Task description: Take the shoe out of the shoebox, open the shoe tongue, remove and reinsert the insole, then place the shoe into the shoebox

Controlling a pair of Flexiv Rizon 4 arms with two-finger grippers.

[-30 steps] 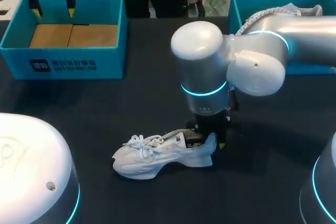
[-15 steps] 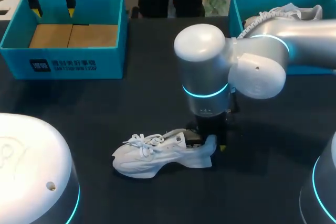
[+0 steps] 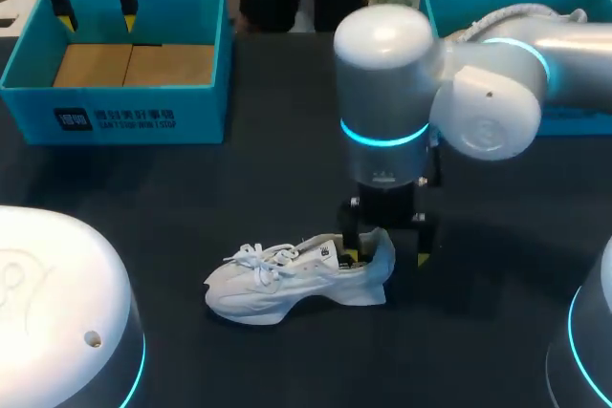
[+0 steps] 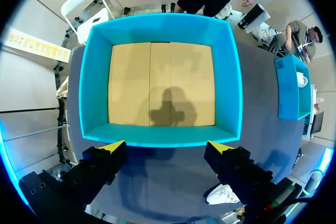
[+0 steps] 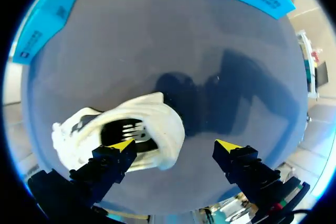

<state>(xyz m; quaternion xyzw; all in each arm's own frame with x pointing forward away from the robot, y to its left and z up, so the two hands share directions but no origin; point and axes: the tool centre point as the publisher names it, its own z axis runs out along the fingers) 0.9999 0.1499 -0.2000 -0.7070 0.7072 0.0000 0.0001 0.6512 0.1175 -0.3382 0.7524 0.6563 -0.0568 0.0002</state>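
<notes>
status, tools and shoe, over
Left tool open above left shoebox. Right tool open, straddling heel of shoe. Shoe upright on table, nothing blocking.

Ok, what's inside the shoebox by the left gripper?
The shoebox holds only its bare cardboard floor and the left gripper's shadow, nothing else; none of it is covered.

Shoe (image 3: pixel 277 286): white, prob. synthetic mesh, matt. Shoebox (image 3: pixel 203 114): teal card, bare brown card floor. Table (image 3: pixel 268 188): dark, matt.
</notes>
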